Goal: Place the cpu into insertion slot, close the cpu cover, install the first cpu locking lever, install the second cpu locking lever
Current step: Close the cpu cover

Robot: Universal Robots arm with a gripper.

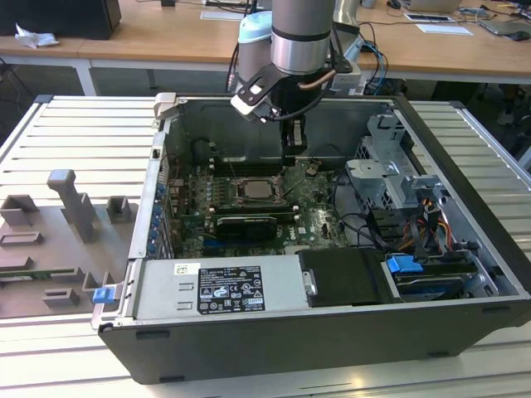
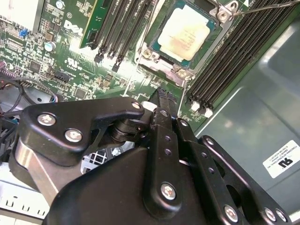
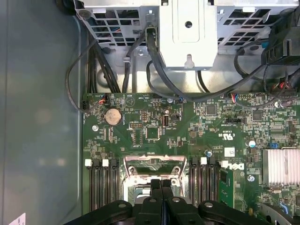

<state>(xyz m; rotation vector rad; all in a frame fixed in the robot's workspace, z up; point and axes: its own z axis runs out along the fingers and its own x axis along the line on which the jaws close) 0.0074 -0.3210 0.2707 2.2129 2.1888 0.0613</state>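
The cpu [image 2: 183, 32] lies flat in the insertion slot [image 1: 237, 192] on the green motherboard, its pale metal face up. The silvery cpu cover [image 2: 159, 57] frames it and looks lowered around its edges. A thin lever wire [image 2: 265, 6] runs off one corner of the socket. My gripper [image 3: 161, 183] hangs a little above the board beside the socket, with its black fingers [image 2: 161, 101] pressed together and nothing between them. In the exterior view the gripper [image 1: 294, 148] is inside the case, just beyond the socket toward the back wall.
Long memory slots [image 2: 225, 56] flank the socket. A black card [image 1: 246, 224] lies in front of it. The drive cage [image 1: 390, 166] and cables fill the exterior view's right, the power supply [image 1: 224, 286] the front. Grey fixtures [image 1: 70, 203] stand outside on the left.
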